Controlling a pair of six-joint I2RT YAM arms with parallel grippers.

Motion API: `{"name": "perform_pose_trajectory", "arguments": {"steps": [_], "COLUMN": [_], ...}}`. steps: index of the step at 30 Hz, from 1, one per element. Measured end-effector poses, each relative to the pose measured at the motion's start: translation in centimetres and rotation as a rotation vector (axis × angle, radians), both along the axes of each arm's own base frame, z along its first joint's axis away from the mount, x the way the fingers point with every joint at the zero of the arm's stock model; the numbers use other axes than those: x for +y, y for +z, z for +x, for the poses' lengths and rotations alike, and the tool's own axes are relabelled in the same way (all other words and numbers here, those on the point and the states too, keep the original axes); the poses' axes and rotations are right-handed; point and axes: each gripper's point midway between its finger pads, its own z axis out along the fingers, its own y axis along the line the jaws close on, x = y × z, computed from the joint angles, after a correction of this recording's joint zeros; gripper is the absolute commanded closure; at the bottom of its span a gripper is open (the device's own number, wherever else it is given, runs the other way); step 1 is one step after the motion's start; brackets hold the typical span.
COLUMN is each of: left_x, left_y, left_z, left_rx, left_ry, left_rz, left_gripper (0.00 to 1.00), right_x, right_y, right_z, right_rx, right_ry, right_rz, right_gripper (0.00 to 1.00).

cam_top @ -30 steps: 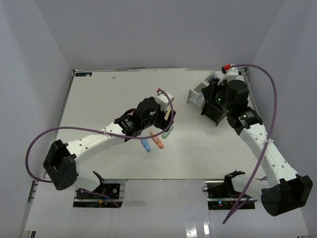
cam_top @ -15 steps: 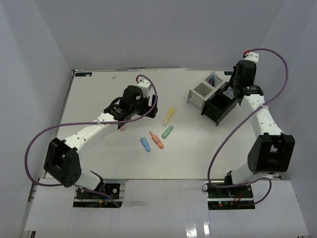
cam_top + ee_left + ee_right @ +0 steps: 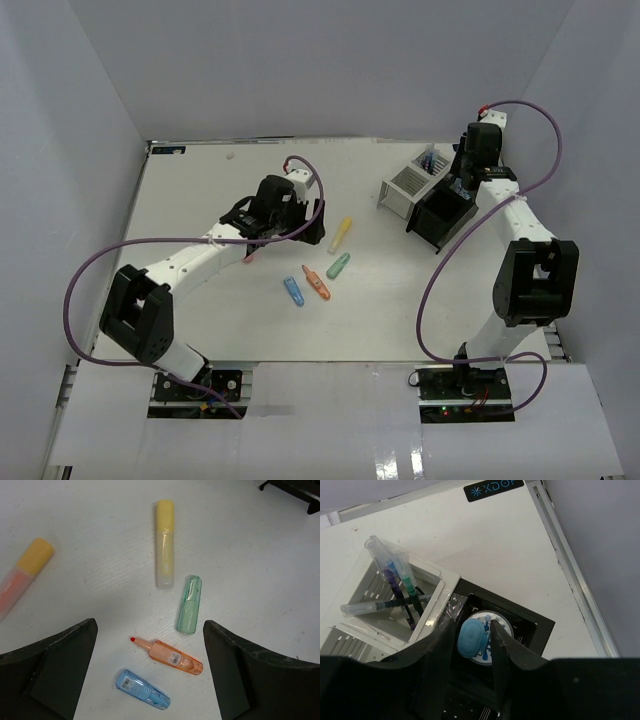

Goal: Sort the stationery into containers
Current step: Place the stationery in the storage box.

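Five chunky markers lie mid-table: yellow (image 3: 340, 235), green (image 3: 338, 265), orange (image 3: 317, 283), blue (image 3: 293, 292), and pink (image 3: 247, 257) half under my left arm. My left gripper (image 3: 316, 222) hovers open and empty over them; its wrist view shows the yellow (image 3: 165, 542), green (image 3: 189, 605), orange (image 3: 167, 655), blue (image 3: 142, 689) and pink (image 3: 22, 575) markers. My right gripper (image 3: 472, 637) reaches into the black box (image 3: 535, 620), jaws partly open around the blue part of the round blue-white tape roll (image 3: 500, 625). Thin pens (image 3: 402, 587) stand in the white box (image 3: 440, 587).
The white box (image 3: 400, 190) and black box (image 3: 440, 232) stand side by side at the far right, near the back wall. Grey walls enclose the table on three sides. A purple cable loops off each arm.
My left gripper swung back left off the markers, then edged right again towards the yellow one. My right arm drew back and now stands over the black box.
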Motion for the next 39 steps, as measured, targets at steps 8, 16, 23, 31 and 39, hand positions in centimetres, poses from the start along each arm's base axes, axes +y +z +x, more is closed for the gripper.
{"name": "perform_pose_trajectory", "arguments": {"steps": [8,16,23,31,39], "left_x": [-1.3,-1.9,-2.0,-2.0,-2.0], "left_y": [-3.8,-4.4,-4.3,-4.3,-4.3], "left_z": [-0.6,-1.1,-1.2,-1.2,-1.2], "left_rx": [0.121,0.159,0.161,0.159,0.159], "left_ry": [-0.039,-0.059,-0.066,-0.064,-0.064], "left_rz": [-0.001,-0.023,-0.029,-0.027,-0.027], "left_gripper": [0.02,0.02,0.02,0.02,0.02], "right_x": [0.1,0.2,0.2,2.3,6.3], "right_y": [-0.8,-0.9,-0.7,6.1,10.3], "right_z": [-0.5,-0.5,-0.7,-3.9,-6.1], "right_rx": [0.038,0.048,0.047,-0.094,-0.181], "right_ry": [0.014,0.033,0.033,0.097,0.208], "right_rz": [0.001,-0.009,-0.009,-0.027,-0.027], "right_gripper": [0.38,0.69,0.92,0.92,0.92]}}
